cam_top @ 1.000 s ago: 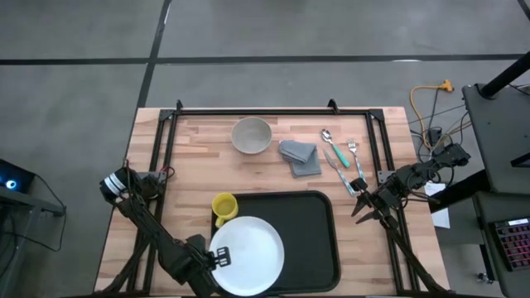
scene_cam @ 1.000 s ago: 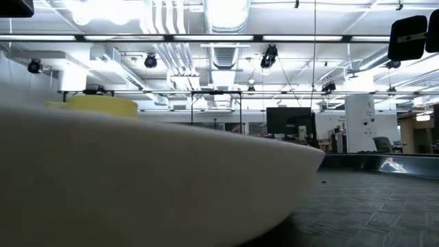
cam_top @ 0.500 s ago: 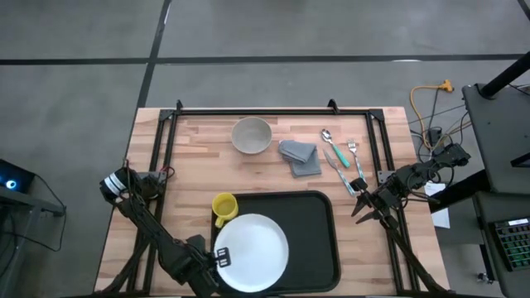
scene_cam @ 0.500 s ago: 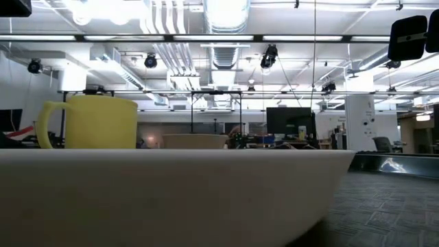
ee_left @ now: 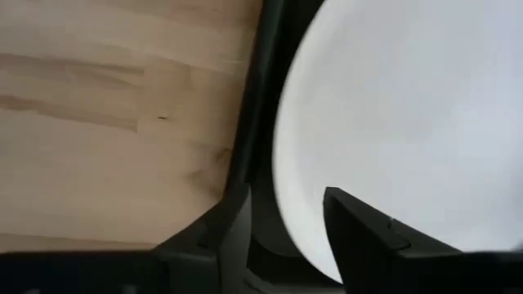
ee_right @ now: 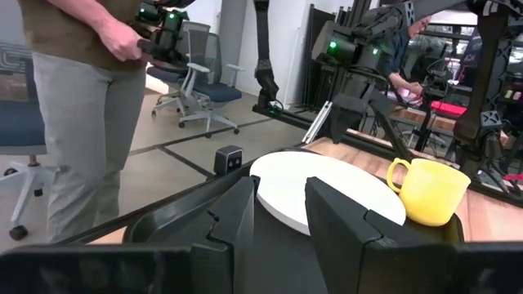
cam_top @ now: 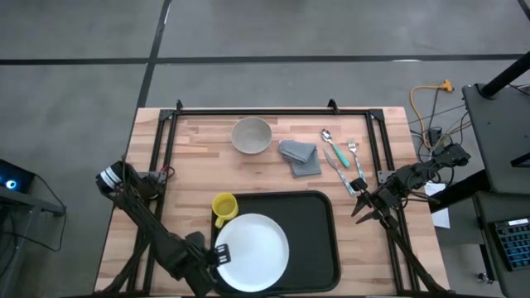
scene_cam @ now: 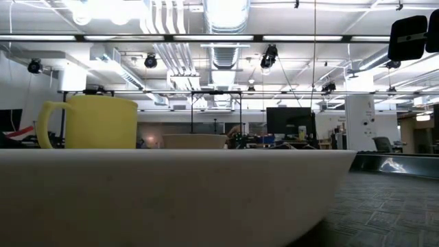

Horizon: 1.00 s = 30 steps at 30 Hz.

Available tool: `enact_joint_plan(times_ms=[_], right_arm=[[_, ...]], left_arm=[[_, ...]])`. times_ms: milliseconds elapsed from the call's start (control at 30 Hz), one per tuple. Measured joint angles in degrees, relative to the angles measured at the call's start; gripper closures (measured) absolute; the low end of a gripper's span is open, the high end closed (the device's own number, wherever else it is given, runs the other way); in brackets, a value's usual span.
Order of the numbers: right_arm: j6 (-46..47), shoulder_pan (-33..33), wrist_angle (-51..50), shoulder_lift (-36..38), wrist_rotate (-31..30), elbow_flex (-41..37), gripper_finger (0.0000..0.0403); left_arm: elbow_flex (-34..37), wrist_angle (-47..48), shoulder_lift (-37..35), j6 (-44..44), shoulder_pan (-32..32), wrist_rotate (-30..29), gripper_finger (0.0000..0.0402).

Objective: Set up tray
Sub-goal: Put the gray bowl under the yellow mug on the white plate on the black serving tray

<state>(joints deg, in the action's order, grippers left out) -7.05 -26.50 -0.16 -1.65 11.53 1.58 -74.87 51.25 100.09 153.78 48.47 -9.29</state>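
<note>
Now that the white plate (cam_top: 251, 252) has settled flat on the left part of the tray (cam_top: 319, 240), where a second ago it was tipped up and hung farther over the tray's left rim, the first piece of the setting looks placed. The tray itself lies on the near middle of the table (cam_top: 190, 165), its black floor bare to the right of the plate. The left gripper (cam_top: 220, 256) sits at the plate's left edge with its fingers (ee_left: 359, 237) parted after being clamped; in the left wrist view the rim lies between them, apparently let go. I judge the release to be just under way, so the arm has yet to back off.

The yellow mug (cam_top: 223, 207) stands on the tray's far-left corner, touching or nearly touching the plate. Farther back lie a bowl (cam_top: 252, 135), a grey cloth (cam_top: 301, 156) and cutlery (cam_top: 339, 153), none yet on the tray.

The right gripper (cam_top: 364, 207) waits beside the tray's right edge, fingers partly apart, holding nothing. Beyond the wooden table, the right wrist view shows a person (ee_right: 78, 98) standing on the grey floor with office chairs behind.
</note>
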Motion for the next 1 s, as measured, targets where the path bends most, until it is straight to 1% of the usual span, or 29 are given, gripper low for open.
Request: enact_joint_plan(times_ms=[133,300,500,600,900,1000], right_arm=[[0.0,0.0,0.0,0.0,0.0,0.0,0.0303],[0.0,0.0,0.0,0.0,0.0,0.0,0.0303],[0.0,0.0,0.0,0.0,0.0,0.0,0.0303],[0.0,0.0,0.0,0.0,0.0,0.0,0.0303],[0.0,0.0,0.0,0.0,0.0,0.0,0.0303],[0.0,0.0,0.0,0.0,0.0,0.0,0.0303]], left_arm=[[-0.1,1.4,-1.9,0.0,-0.9,-1.4,0.0232],[-0.1,2.3,-4.2,-0.1,-2.6,-1.5,0.0194],[-0.1,2.7,-7.9,-4.4,-6.7,-1.5,0.0161],[-0.1,2.8,-9.5,-5.2,-9.4,-1.5,0.0155],[-0.1,4.2,-12.3,-5.3,-17.3,-0.3,0.0154],[-0.1,4.8,-13.2,-7.9,-20.5,0.1,0.0154]])
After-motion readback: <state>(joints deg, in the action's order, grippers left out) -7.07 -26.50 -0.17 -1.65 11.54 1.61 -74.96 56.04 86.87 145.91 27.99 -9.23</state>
